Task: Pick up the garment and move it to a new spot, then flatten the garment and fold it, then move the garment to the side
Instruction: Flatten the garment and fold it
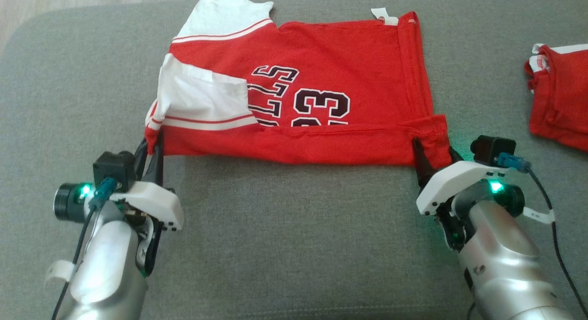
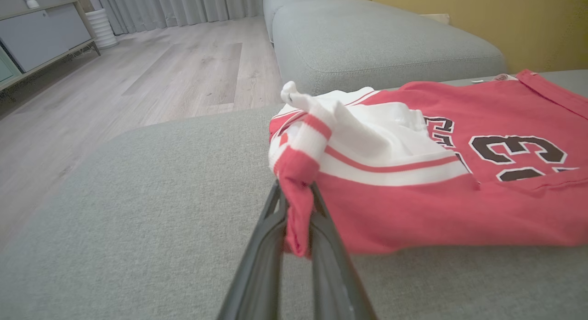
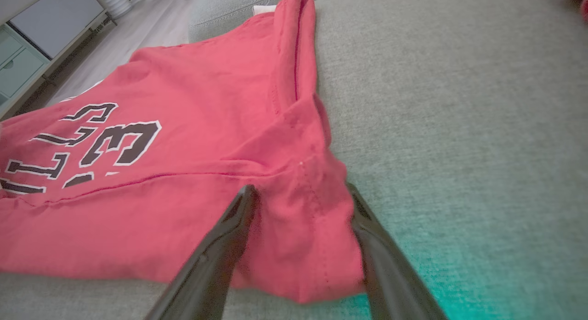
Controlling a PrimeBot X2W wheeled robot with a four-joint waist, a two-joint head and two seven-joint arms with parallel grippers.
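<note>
mid-fold, seemingly, with garment (image 1: 321, 81) flat on the grey cushion (image 1: 294, 228). pinching its near-left corner with left pincer (image 1: 154, 143); straddling the near-right corner with right pincer (image 1: 435, 155), spread wide. next: clamp right, carry both corners evenly.

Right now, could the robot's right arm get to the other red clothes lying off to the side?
Probably yes. Bare grey cushion lies between the right tool and the other red garment, and the tool stands open around a corner of the jersey, not clamped.
</note>
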